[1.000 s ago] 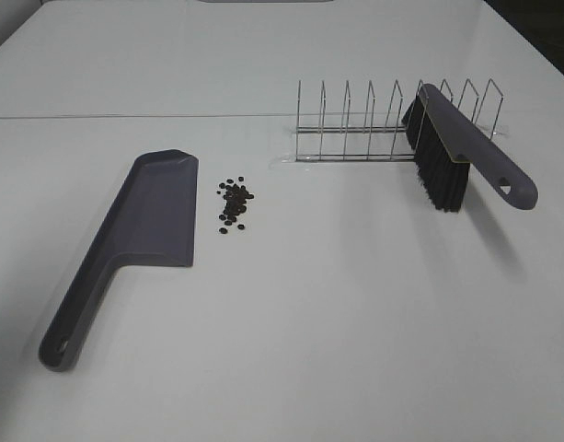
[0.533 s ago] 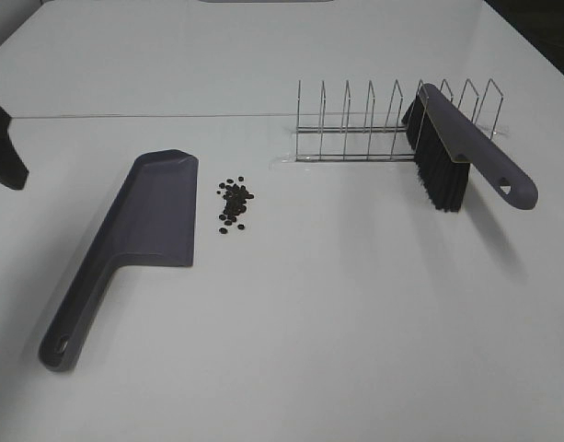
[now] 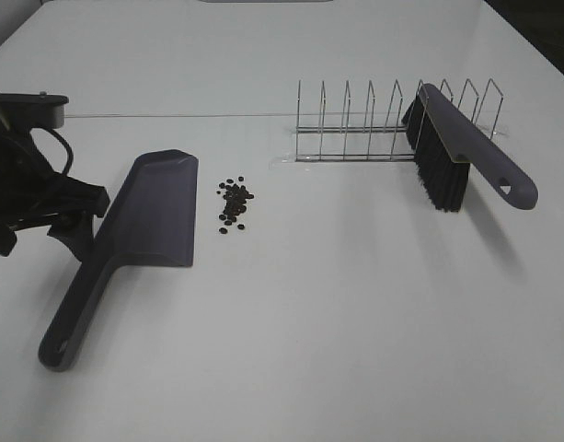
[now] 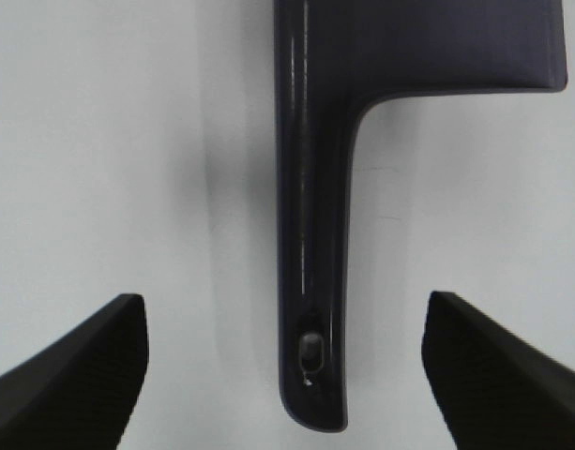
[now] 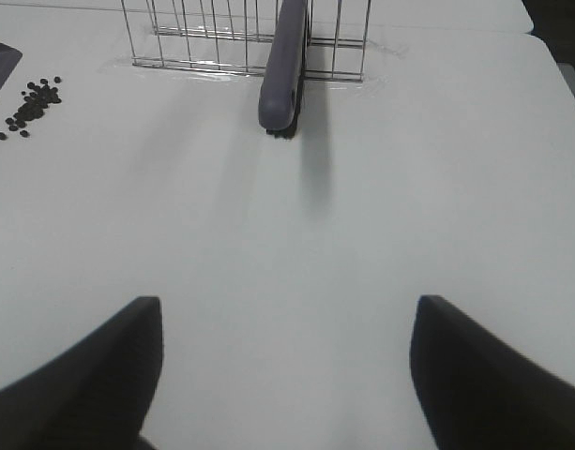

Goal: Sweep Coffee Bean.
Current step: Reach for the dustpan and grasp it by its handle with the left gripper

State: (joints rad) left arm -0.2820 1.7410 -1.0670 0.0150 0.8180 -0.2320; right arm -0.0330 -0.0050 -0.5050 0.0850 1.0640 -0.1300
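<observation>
1. From the high camera, the coffee bean (image 3: 234, 204) is a small cluster of dark ovals lying loose on the white desk (image 3: 355, 322). It sits just beside the open mouth of the grey-purple dustpan (image 3: 143, 221), at 3 o'clock from the pan and apart from its edge.
2. The same view shows the dustpan flat on the desk, its long handle running toward 7 o'clock. A wire rack (image 3: 355, 124) stands at 1 o'clock from the beans. A brush (image 3: 447, 157) leans against the rack's 3 o'clock end, dark bristles down and handle pointing toward 4 o'clock.
3. The left arm shows only at the 9 o'clock edge of the high view, just beside the dustpan handle. How wide its jaws stand is hard to judge from there.
4. The left wrist camera settles that. The left end effector (image 4: 281, 305) is spread wide and holds nothing. The dustpan handle, with its hanging hole, lies between the two dark fingers (image 4: 81, 366) and is apart from both.
5. The left wrist picture shows no beans, brush or rack, only the handle and a corner of the pan.
6. The right arm is outside the high view altogether. Its own camera shows the right end effector (image 5: 285, 309) gaping wide and empty over bare desk.
7. That right wrist picture also shows the brush end-on against the rack, well apart from the fingers, and the beans far off to one side, next to a sliver of the dustpan
</observation>
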